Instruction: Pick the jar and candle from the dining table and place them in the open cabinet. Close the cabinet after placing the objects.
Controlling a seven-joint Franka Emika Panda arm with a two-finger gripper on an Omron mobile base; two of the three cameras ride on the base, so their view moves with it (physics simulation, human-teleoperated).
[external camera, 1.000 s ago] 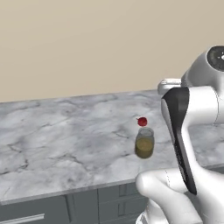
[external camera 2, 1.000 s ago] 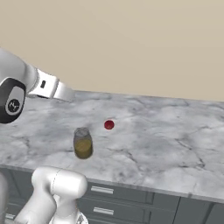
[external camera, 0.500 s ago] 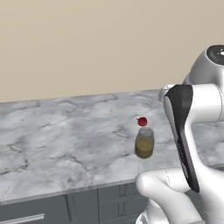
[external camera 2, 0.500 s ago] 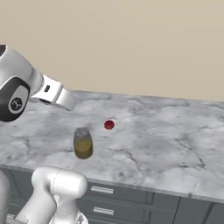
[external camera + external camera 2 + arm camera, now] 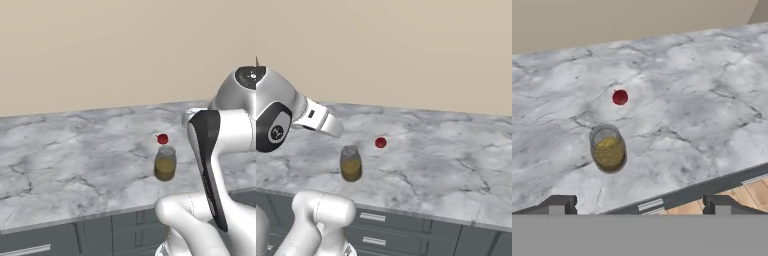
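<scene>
The arm has moved down; the jar stands beyond the spread fingers.

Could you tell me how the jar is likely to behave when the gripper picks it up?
The jar looks like smooth glass, so probably rigid but slippery. It is only partly filled, low down, so it should stay fairly stable upright.

A small red candle lay alone on marbled stone. A plain beige wall rose behind. Light wooden floor showed below silver-handled grey drawers.
</scene>
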